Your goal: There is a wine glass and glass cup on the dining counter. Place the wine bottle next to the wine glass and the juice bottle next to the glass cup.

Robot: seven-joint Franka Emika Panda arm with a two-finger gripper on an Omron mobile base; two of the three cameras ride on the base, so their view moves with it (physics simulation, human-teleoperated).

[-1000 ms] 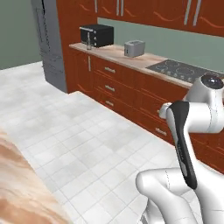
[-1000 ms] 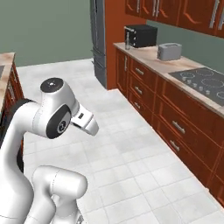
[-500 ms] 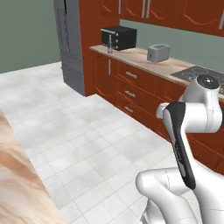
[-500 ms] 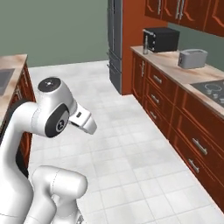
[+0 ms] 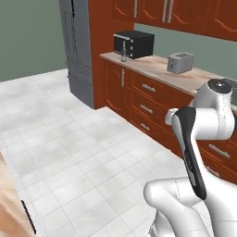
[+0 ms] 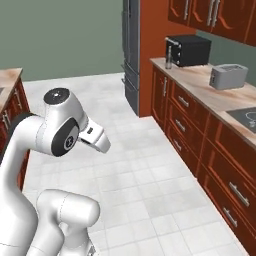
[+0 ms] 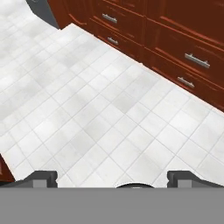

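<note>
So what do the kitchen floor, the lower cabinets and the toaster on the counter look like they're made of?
Floor: glossy white tile, probably ceramic, judging by the grid of grout lines.
Lower cabinets: red-brown wood, smooth finish, with metal-looking bar handles.
Toaster: looks like brushed grey metal, though painted plastic is possible.

Wide white tiled floor (image 5: 83, 152) open ahead. Blocked on the right by red-brown wooden drawer cabinets (image 6: 200, 130). Farther back, tall grey fridge (image 5: 78, 51) in the way.

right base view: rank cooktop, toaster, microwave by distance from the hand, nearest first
From the hand, out over the floor at left:
1. cooktop: near end of the wall counter, right edge of the view.
2. toaster: further along the same counter.
3. microwave: far end of the counter, against the wall.
</note>
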